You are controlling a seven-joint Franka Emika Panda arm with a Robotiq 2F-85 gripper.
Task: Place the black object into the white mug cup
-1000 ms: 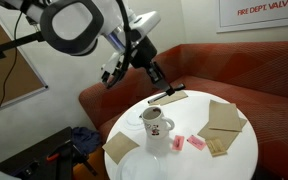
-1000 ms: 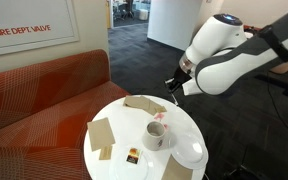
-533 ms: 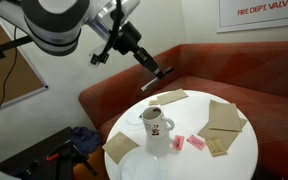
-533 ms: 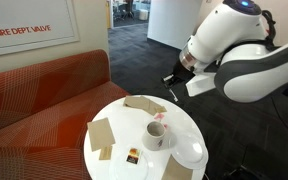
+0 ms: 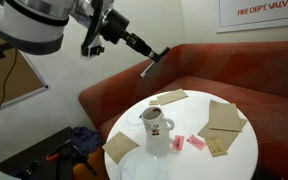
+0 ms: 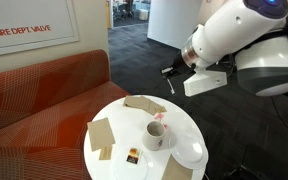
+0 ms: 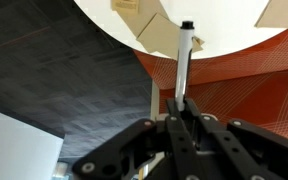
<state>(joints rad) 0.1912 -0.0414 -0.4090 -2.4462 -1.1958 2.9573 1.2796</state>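
Gripper [image 7: 181, 108] is clamping black object [image 7: 184, 60] by one end, holding it high above white mug cup [image 5: 156, 127], probably for rim clearance.

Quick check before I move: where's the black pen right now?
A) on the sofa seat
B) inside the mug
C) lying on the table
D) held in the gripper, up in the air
D: the wrist view shows the pen clamped in the gripper, and an exterior view shows it raised well away from the mug.
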